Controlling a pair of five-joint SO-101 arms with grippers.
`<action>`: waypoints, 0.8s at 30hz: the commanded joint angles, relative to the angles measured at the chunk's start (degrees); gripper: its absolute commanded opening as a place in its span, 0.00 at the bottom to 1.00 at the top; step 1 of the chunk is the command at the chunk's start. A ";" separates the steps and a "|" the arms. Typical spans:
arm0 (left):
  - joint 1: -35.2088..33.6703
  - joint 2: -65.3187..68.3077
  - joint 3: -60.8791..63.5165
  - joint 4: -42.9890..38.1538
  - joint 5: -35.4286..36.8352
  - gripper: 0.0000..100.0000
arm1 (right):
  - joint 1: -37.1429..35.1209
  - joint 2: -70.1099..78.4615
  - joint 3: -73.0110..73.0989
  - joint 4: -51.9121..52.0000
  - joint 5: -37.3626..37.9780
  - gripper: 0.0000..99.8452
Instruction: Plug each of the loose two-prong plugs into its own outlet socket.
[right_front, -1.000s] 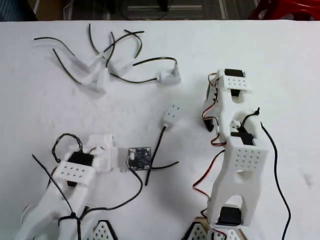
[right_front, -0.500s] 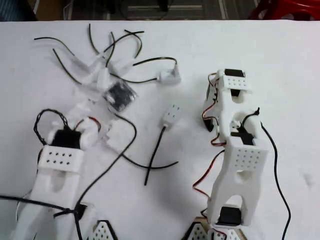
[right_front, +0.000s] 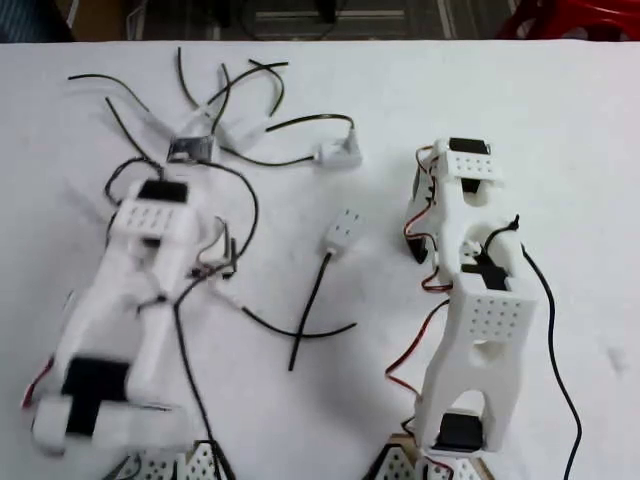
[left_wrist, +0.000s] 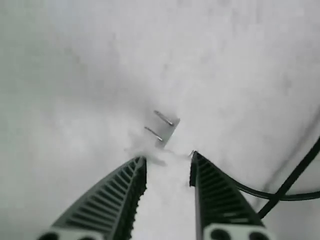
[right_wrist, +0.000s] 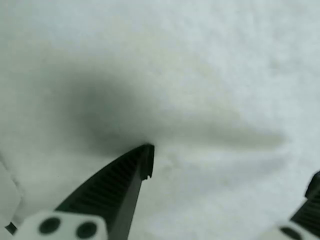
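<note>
Left gripper (left_wrist: 167, 157): jaws set narrow with a slim gap between them, low over the left-middle part of the table (right_front: 560, 120), at a separate plug nearer than the tangle.
Plug (left_wrist: 161, 131): white, lying on the table right at the left gripper's fingertips, its two prongs (left_wrist: 162, 120) pointing away from the gripper; I cannot tell whether the fingers touch it.
Loose plugs (right_front: 215, 135): a tangle of white plugs and black leads at the far left, farther out than the left gripper.
Single plug (right_front: 335, 153): just right of the tangle, lying on its own.
Outlet socket (right_front: 345, 230): a small white block mid-table between the two arms, well apart from the plugs.
Black cord (right_front: 308, 305): runs from the socket toward the near edge.
Right gripper (right_wrist: 230, 165): jaws spread wide, holding nothing, over bare table.
Right arm (right_front: 480, 320): folded on the right side, well apart from the plugs.
</note>
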 joint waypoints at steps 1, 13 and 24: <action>-0.04 13.58 -11.52 9.05 8.35 0.16 | 0.57 0.31 -0.79 -1.27 0.62 0.47; 8.66 30.29 -18.20 13.10 20.66 0.02 | 0.48 0.31 -0.88 -1.27 0.62 0.47; 7.52 24.04 -17.05 7.03 14.68 0.03 | 0.48 0.31 -0.79 -1.27 0.70 0.47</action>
